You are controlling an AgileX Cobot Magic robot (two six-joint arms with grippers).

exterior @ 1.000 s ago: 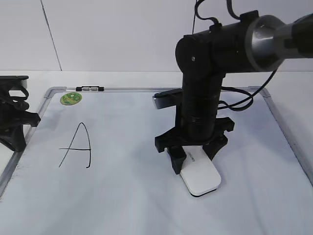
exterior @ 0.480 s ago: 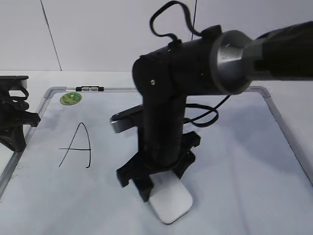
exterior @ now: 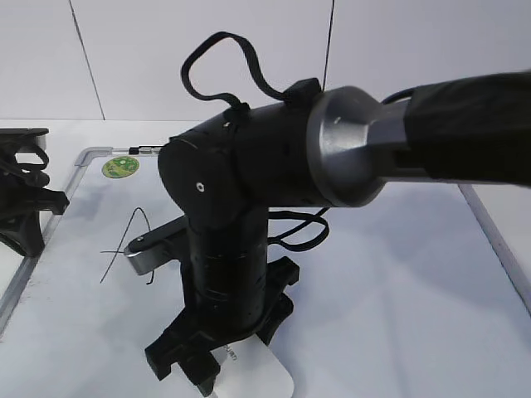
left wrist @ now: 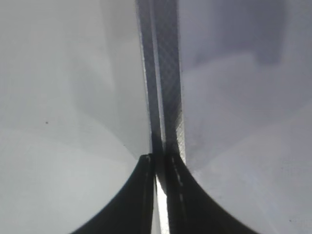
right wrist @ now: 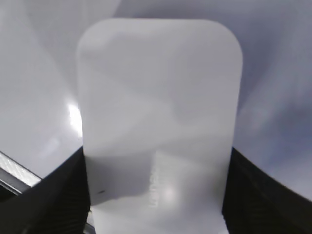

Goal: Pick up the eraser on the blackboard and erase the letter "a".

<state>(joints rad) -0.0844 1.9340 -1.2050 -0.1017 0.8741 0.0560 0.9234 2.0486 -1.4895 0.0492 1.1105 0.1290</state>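
Note:
My right gripper (exterior: 236, 361) is shut on the white eraser (exterior: 257, 380) and holds it low on the blackboard (exterior: 398, 274), near the front edge. In the right wrist view the eraser (right wrist: 158, 112) fills the frame between both black fingers (right wrist: 156, 204), with faint grey lettering on top. There is no small letter "a" on the board. A tall capital "A" (exterior: 124, 245) shows at the left, partly covered by the arm. My left gripper (exterior: 25, 207) rests at the board's left edge, shut and empty (left wrist: 161, 195), over the silver frame (left wrist: 168, 87).
A round green sticker (exterior: 120, 167) sits at the board's top left corner, next to a small clip (exterior: 149, 150) on the frame. The right arm's bulky black wrist (exterior: 241, 191) covers the board's middle. A white wall stands behind.
My right gripper has carried the eraser leftward and toward the board's front edge. The arm now covers part of the capital "A". The left arm has not moved.

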